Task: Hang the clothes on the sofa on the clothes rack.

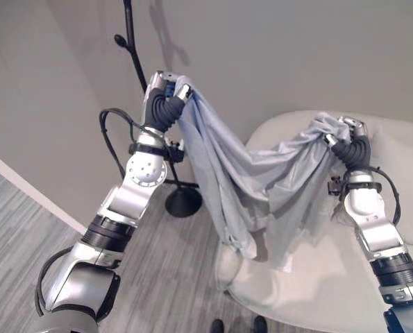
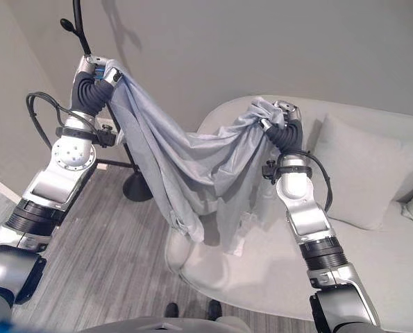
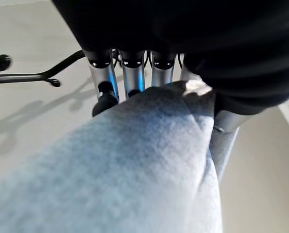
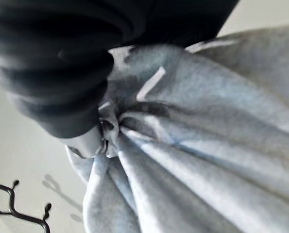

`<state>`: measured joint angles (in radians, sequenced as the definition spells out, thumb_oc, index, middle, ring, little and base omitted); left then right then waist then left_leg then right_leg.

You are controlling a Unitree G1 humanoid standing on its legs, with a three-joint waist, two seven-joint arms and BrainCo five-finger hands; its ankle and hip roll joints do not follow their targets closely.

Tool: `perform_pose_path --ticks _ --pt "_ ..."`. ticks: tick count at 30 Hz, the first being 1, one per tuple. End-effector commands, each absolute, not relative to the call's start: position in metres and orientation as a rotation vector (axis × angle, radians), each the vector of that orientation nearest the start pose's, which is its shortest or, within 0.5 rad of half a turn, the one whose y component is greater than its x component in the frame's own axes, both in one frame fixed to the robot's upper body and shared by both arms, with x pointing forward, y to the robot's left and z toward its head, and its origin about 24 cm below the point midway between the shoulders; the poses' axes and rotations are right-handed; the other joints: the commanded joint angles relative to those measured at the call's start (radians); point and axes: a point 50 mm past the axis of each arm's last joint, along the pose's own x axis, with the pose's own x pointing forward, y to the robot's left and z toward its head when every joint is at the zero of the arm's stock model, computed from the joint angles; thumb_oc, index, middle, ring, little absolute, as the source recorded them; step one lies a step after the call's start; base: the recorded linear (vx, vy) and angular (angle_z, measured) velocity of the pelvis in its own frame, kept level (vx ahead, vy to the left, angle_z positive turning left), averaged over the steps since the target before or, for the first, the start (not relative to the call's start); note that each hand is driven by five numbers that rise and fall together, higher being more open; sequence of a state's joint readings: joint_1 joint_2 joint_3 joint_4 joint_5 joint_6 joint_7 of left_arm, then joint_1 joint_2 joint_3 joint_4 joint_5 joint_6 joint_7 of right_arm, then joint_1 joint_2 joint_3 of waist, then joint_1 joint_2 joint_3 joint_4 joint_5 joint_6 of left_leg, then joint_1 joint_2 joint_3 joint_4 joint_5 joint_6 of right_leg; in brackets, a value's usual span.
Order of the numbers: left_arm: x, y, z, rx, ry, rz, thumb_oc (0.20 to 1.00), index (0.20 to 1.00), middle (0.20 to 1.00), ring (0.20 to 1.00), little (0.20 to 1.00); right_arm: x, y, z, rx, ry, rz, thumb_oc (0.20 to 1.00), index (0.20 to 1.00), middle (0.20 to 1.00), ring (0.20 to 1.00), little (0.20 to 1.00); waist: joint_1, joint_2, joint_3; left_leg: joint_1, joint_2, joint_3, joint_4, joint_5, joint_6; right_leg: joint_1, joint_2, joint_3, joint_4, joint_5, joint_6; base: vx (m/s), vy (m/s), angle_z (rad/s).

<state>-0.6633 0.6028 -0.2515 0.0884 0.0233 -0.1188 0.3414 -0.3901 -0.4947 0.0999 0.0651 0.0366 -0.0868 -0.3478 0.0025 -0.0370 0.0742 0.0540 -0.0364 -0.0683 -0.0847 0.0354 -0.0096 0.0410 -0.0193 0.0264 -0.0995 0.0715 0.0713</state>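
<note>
Pale sofa point(image 2: 373, 229) partly cut off at frame edge. Light grey garment point(image 2: 192, 166) is held aloft, slung between both hands above sofa. Left hand point(image 1: 166, 87) clamped on one end beside black clothes rack point(image 1: 131, 41); right hand point(image 2: 284, 114) is buried in bunched cloth, fingers clenched on it.

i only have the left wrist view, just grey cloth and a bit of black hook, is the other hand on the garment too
Observer: Yes. The right hand is bunched into the other end of the grey garment, held above the sofa.
Operator: does it hang free or drag on the sofa
Observer: The middle sags between the hands; its lowest folds hang by the sofa's front edge, contact unclear.
Operator: how near is my hand to the rack
Observer: The left hand is raised right beside the black clothes rack pole, just below a side hook.
</note>
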Motion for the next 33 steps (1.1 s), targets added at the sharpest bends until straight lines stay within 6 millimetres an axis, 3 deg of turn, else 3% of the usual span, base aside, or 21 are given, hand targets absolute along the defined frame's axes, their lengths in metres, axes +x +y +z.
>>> perform_pose_path --ticks 1,3,5,7,8,10,12,16,18,19,20,22,24,28,29,30,31,32,33 --pt "0.329 0.171 0.264 0.559 -0.840 0.131 0.200 0.200 0.200 0.200 0.200 0.308 -0.217 0.194 -0.438 -0.596 -0.251 0.200 0.200 0.200 0.200 0.200 -0.001 -0.024 -0.062 -0.069 0.019 -0.009 0.211 -0.103 -0.051 0.006 -0.020 0.005 0.017 -0.012 0.053 0.00 0.000 0.00" --pt "0.329 0.171 0.263 0.543 -0.839 0.131 0.200 0.200 0.200 0.200 0.200 0.307 -0.219 0.198 -0.446 -0.609 -0.257 0.200 0.200 0.200 0.200 0.200 -0.006 -0.023 -0.038 -0.145 0.014 -0.010 0.336 -0.089 -0.069 0.015 -0.031 -0.005 0.019 -0.016 0.043 -0.07 0.056 0.08" --pt "0.329 0.170 0.263 0.528 -0.843 0.128 0.200 0.200 0.200 0.200 0.200 0.306 -0.224 0.200 -0.458 -0.616 -0.275 0.200 0.200 0.200 0.200 0.200 -0.022 -0.016 -0.037 -0.171 0.065 0.010 0.342 -0.084 -0.069 0.019 -0.042 -0.017 0.018 -0.029 0.045 0.01 0.139 0.19" --pt "0.329 0.171 0.264 0.536 -0.842 0.127 0.200 0.200 0.200 0.200 0.200 0.305 -0.226 0.202 -0.463 -0.625 -0.286 0.200 0.200 0.200 0.200 0.200 -0.021 -0.013 -0.047 -0.154 0.133 0.020 0.266 -0.068 -0.070 0.020 -0.058 -0.014 0.019 -0.038 0.060 0.11 0.229 0.18" --pt "0.331 0.171 0.267 0.538 -0.844 0.127 0.200 0.200 0.200 0.200 0.200 0.304 -0.230 0.204 -0.472 -0.629 -0.301 0.200 0.200 0.200 0.200 0.200 -0.022 -0.009 -0.056 -0.151 0.204 0.013 0.167 0.001 -0.092 0.015 -0.078 -0.010 0.020 -0.047 0.073 0.13 0.333 -0.03" --pt "0.333 0.171 0.269 0.521 -0.846 0.129 0.200 0.200 0.200 0.200 0.200 0.301 -0.236 0.203 -0.476 -0.623 -0.330 0.200 0.200 0.200 0.200 0.200 -0.025 0.005 -0.055 -0.173 0.287 -0.019 0.025 0.105 -0.138 0.015 -0.105 0.001 0.022 -0.064 0.094 0.16 0.465 0.07" --pt "0.335 0.169 0.268 0.517 -0.844 0.122 0.200 0.200 0.200 0.200 0.200 0.300 -0.242 0.202 -0.480 -0.619 -0.353 0.200 0.200 0.200 0.200 0.200 -0.028 0.015 -0.058 -0.195 0.314 -0.041 -0.003 0.103 -0.167 0.038 -0.129 0.008 0.015 -0.087 0.112 0.15 0.395 0.08" --pt "0.335 0.168 0.268 0.516 -0.843 0.113 0.200 0.200 0.200 0.200 0.200 0.298 -0.246 0.197 -0.488 -0.598 -0.357 0.200 0.200 0.200 0.200 0.200 -0.032 0.040 -0.068 -0.187 0.320 -0.058 0.006 0.107 -0.196 0.049 -0.172 0.020 0.014 -0.076 0.144 0.10 0.425 -0.17" --pt "0.335 0.164 0.266 0.521 -0.843 0.097 0.200 0.200 0.200 0.200 0.200 0.298 -0.248 0.191 -0.495 -0.569 -0.365 0.200 0.200 0.200 0.200 0.200 -0.036 0.034 -0.078 -0.196 0.282 -0.046 0.039 0.069 -0.190 0.041 -0.238 0.019 0.014 -0.050 0.172 0.08 0.458 -0.28" --pt "0.335 0.164 0.266 0.521 -0.843 0.097 0.200 0.200 0.200 0.200 0.200 0.298 -0.248 0.191 -0.495 -0.569 -0.365 0.200 0.200 0.200 0.200 0.200 -0.035 0.033 -0.079 -0.197 0.280 -0.045 0.041 0.068 -0.189 0.041 -0.240 0.019 0.014 -0.050 0.173 0.02 0.539 0.11" --pt "0.336 0.165 0.267 0.536 -0.843 0.097 0.200 0.200 0.200 0.200 0.200 0.299 -0.243 0.187 -0.476 -0.563 -0.367 0.200 0.200 0.200 0.200 0.200 -0.036 0.015 -0.077 -0.186 0.245 -0.013 0.064 0.027 -0.169 0.008 -0.294 0.029 0.018 0.013 0.188 -0.02 0.494 0.30" --pt "0.334 0.176 0.267 0.583 -0.837 0.122 0.200 0.200 0.200 0.200 0.200 0.304 -0.231 0.183 -0.445 -0.557 -0.348 0.200 0.200 0.200 0.200 0.200 -0.014 -0.002 -0.073 -0.161 0.205 0.047 0.066 -0.010 -0.134 -0.042 -0.339 0.000 0.037 0.111 0.189 -0.02 0.617 -0.17" --pt "0.333 0.180 0.267 0.601 -0.835 0.133 0.200 0.200 0.200 0.200 0.200 0.306 -0.228 0.183 -0.436 -0.558 -0.344 0.200 0.200 0.200 0.200 0.200 -0.004 -0.004 -0.065 -0.158 0.195 0.064 0.071 -0.016 -0.120 -0.059 -0.349 -0.028 0.061 0.138 0.184 -0.02 0.341 -0.70" --pt "0.330 0.175 0.259 0.597 -0.818 0.104 0.200 0.200 0.200 0.200 0.200 0.302 -0.228 0.177 -0.434 -0.536 -0.327 0.200 0.200 0.200 0.200 0.200 -0.001 -0.009 -0.070 -0.166 0.117 0.050 0.071 -0.019 -0.059 -0.055 -0.210 0.041 0.141 -0.008 0.130 0.04 0.344 -0.06" --pt "0.331 0.174 0.257 0.598 -0.811 0.098 0.200 0.200 0.200 0.200 0.200 0.302 -0.229 0.177 -0.440 -0.538 -0.322 0.200 0.200 0.200 0.200 0.200 0.001 -0.012 -0.077 -0.160 0.102 0.050 0.067 -0.015 -0.052 -0.051 -0.173 0.042 0.137 -0.030 0.119 0.11 0.133 0.16" --pt "0.331 0.174 0.257 0.597 -0.810 0.098 0.200 0.200 0.200 0.200 0.200 0.302 -0.229 0.177 -0.441 -0.537 -0.322 0.200 0.200 0.200 0.200 0.200 0.001 -0.011 -0.076 -0.155 0.103 0.050 0.064 -0.016 -0.053 -0.049 -0.172 0.041 0.140 -0.034 0.118 0.07 0.120 0.16" --pt "0.331 0.173 0.256 0.594 -0.806 0.091 0.200 0.200 0.200 0.200 0.200 0.301 -0.229 0.177 -0.443 -0.534 -0.319 0.200 0.200 0.200 0.200 0.200 0.001 -0.014 -0.080 -0.141 0.089 0.050 0.054 -0.016 -0.045 -0.052 -0.133 0.041 0.138 -0.050 0.107 0.08 0.128 0.10" --pt "0.331 0.171 0.254 0.584 -0.801 0.091 0.200 0.200 0.200 0.200 0.200 0.301 -0.230 0.177 -0.448 -0.535 -0.315 0.200 0.200 0.200 0.200 0.200 0.002 -0.023 -0.081 -0.119 0.057 0.051 0.046 -0.017 -0.032 -0.058 -0.060 0.047 0.124 -0.059 0.089 0.09 0.166 0.01" --pt "0.330 0.170 0.253 0.575 -0.800 0.097 0.200 0.200 0.200 0.200 0.200 0.301 -0.229 0.176 -0.454 -0.537 -0.313 0.200 0.200 0.200 0.200 0.200 0.004 -0.028 -0.077 -0.104 0.044 0.055 0.044 -0.021 -0.026 -0.053 -0.030 0.047 0.114 -0.065 0.067 0.08 0.122 -0.03"
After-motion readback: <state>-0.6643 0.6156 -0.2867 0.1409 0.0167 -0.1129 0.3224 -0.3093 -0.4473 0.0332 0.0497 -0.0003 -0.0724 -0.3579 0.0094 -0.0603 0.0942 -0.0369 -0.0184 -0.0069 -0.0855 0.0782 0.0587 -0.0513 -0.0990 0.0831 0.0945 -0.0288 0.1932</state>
